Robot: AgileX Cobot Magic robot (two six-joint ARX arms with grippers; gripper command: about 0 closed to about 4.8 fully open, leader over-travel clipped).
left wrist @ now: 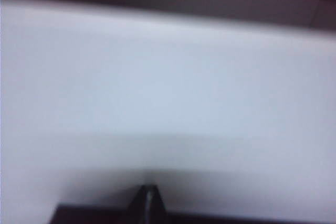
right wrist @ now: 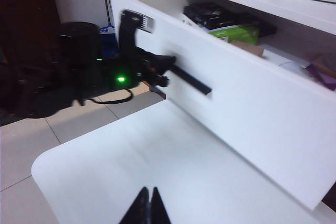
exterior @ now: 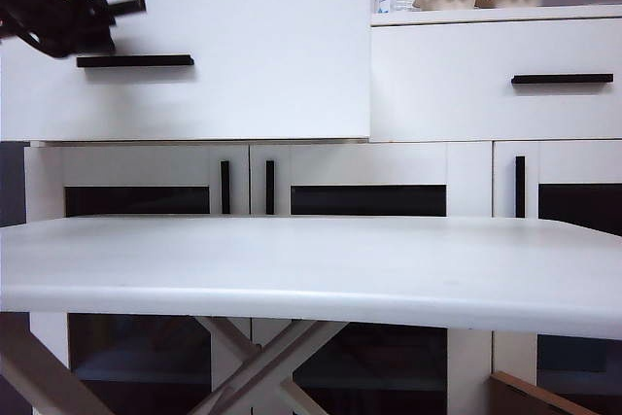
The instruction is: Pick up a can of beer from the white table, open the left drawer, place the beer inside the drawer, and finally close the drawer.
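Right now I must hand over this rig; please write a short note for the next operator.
Left end effector: shut, empty, pressed close against the front of the left drawer.
Right end effector: shut, empty, hanging over the white table.
Drawer: pulled out, open; items inside, but the beer can is not identifiable in any view.
Table top shows no can.
Done: drawer opened; can seemingly put away, unconfirmed.
Left: push the drawer closed.

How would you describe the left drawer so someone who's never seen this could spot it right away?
Behind the white table stands a white cabinet with two drawers side by side. The left drawer is the one pulled out toward the table, with the shut left gripper at its front near the black bar handle. Its neighbour sits shut.
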